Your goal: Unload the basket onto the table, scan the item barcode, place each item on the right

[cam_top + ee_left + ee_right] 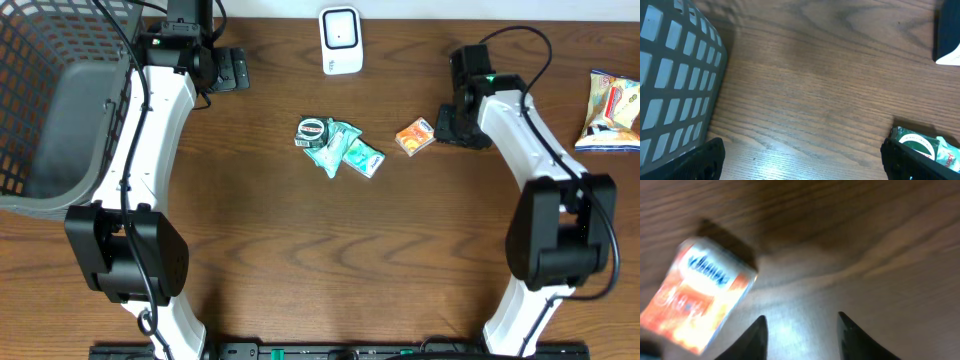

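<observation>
Right gripper (801, 316) hovers low, fingers apart and pinching nothing; the orange packet (697, 300) lies just beside it on the table (300, 260), ungrasped. Pickup and scan both look undone. Left gripper (802, 150), spread wide and empty, hangs beside the basket (60, 120); the scanner (340, 40) stands farthest back.

Overhead view looks straight down on my whole table (300, 280); my low, close wrist views share with it the basket (80, 130) (left) and the orange packet (415, 136) (right).

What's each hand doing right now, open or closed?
Left hand: open wide, holding nothing.
Right hand: partly open, holding nothing; the orange packet lies beside it.
</observation>
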